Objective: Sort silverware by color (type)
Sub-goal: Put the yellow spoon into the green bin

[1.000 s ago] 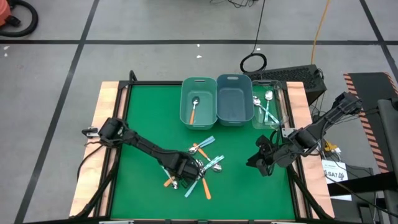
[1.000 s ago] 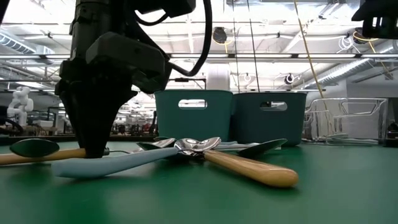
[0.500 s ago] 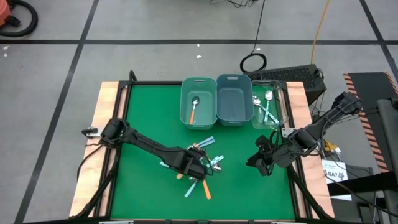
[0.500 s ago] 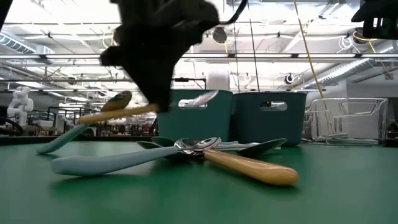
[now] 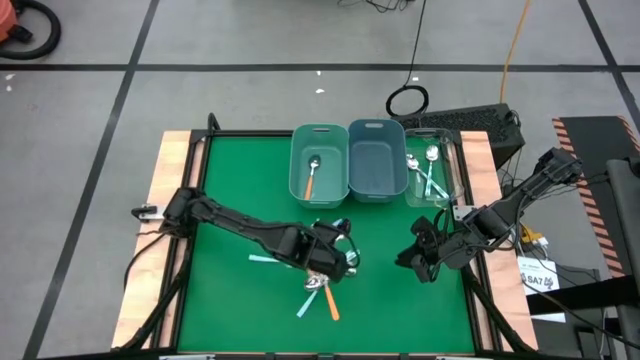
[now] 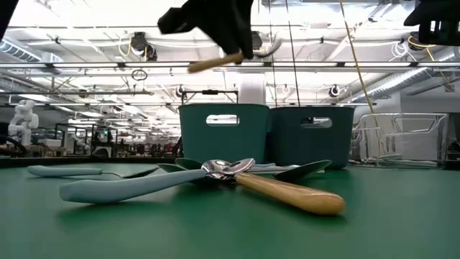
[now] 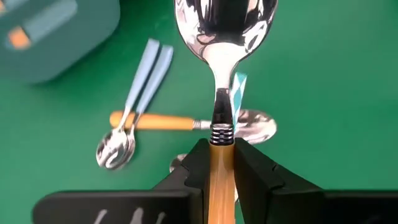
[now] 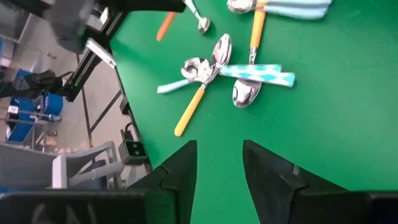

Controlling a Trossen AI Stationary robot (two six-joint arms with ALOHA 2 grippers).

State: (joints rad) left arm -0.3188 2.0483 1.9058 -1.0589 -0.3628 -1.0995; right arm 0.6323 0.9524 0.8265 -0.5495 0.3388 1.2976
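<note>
My left gripper [image 5: 325, 255] is raised above the spoon pile [image 5: 325, 292] and shut on an orange-handled spoon [image 7: 224, 37]. The low view shows that spoon [image 6: 215, 62] high over the table. Several spoons with orange, light-blue and patterned handles lie crossed on the green mat [image 7: 134, 134]. One light-blue spoon [image 5: 262, 262] lies apart, to the pile's left. My right gripper [image 5: 415, 262] hangs open near the table's right edge, with nothing between its fingers [image 8: 186, 168]. My left gripper pinches the orange handle [image 7: 221, 165] between its two fingers, at the end next to the metal neck. The fingers slant down from the table's left. The shiny bowl [image 7: 225, 25] sticks out past the fingertips. The spoon is lifted clear, roughly level.
At the far edge stand two teal bins. The left one [image 5: 300, 175] holds an orange-handled spoon [image 5: 311, 180]. The other [image 5: 375, 195] stands next to it. A clear bin [image 5: 452, 170] on their right holds spoons with patterned handles. Bare green mat lies at the near left.
My left gripper has risen from the pile's left side with the orange-handled spoon and gone toward the table's right and far side, tipping as it rose. A light-blue spoon came up with it for a moment and has dropped back onto the mat left of the pile.
</note>
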